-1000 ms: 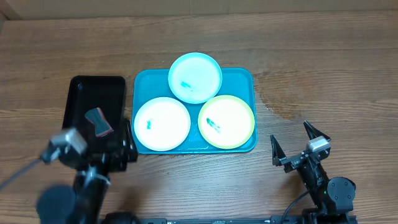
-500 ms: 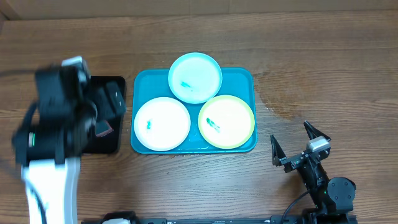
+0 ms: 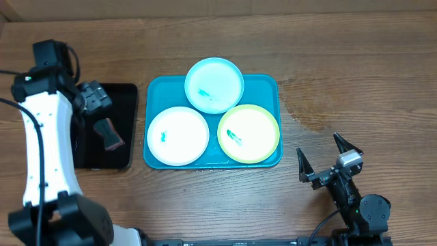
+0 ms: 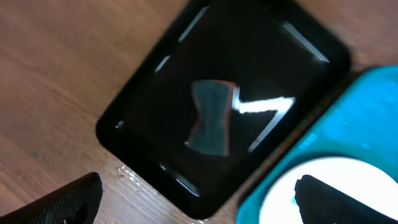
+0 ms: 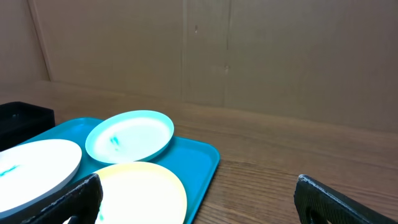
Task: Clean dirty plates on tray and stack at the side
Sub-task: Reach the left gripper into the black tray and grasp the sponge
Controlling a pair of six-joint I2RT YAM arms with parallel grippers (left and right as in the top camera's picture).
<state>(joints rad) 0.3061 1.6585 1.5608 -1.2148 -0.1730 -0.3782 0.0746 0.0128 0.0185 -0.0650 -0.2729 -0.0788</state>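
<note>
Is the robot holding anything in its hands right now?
No. Both the left hand and the right hand are open and empty. The small dark block lies loose in the black tray, under the left hand.

Left wrist view blurred throughout. Small grey object (image 4: 211, 118) on black tray (image 4: 155, 87) not identified. Turquoise tray (image 4: 360, 124) and white plate (image 4: 280, 196) cut off at 4 to 6 o'clock. In the right wrist view, yellow plate (image 5: 143, 193) cut off at 6 o'clock. In the overhead view, 9 o'clock side of black tray hidden by left arm (image 3: 44, 143).
</note>
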